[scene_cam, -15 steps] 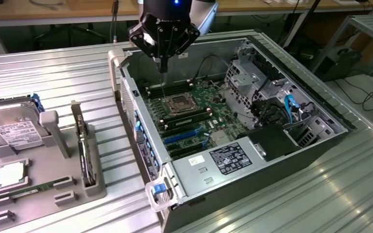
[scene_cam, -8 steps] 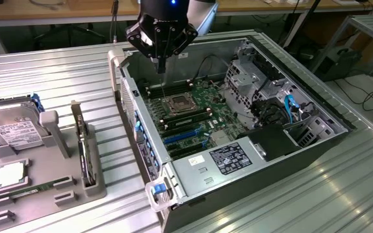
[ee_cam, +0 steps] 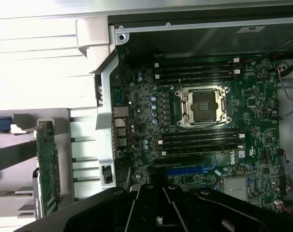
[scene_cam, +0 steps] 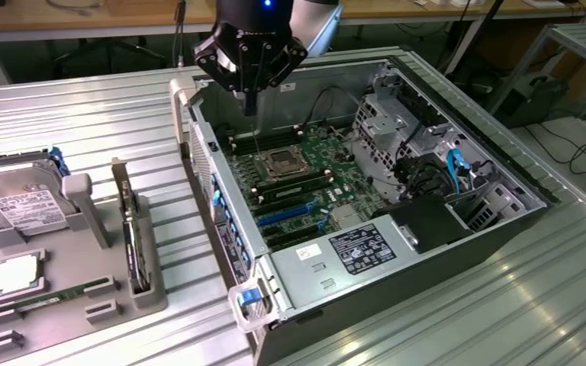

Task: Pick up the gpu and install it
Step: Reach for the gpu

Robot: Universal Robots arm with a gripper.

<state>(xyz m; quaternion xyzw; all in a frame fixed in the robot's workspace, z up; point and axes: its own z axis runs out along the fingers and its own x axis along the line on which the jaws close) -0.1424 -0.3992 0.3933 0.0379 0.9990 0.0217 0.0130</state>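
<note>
gpu (scene_cam: pixel 132 236) stood on edge in holder (scene_cam: pixel 69 282), long axis alongside case wall, well toward exterior view's left of tool (scene_cam: pixel 250 103); tool held together, empty, over motherboard (scene_cam: pixel 304 175).

The table (scene_cam: pixel 89 114) is shiny ribbed metal; the computer case (scene_cam: pixel 494 143) is dull grey sheet metal. The holder (scene_cam: pixel 79 274) looks matt grey plastic, the hard drive (scene_cam: pixel 13 179) glossy metal with a paper label (scene_cam: pixel 30 207).

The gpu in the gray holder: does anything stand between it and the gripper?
Partly. The gripper hangs over the motherboard inside the open computer case; the gpu stands on edge in the gray holder outside it. The case's rear wall rises between them, though the gripper seems above its rim.
</note>
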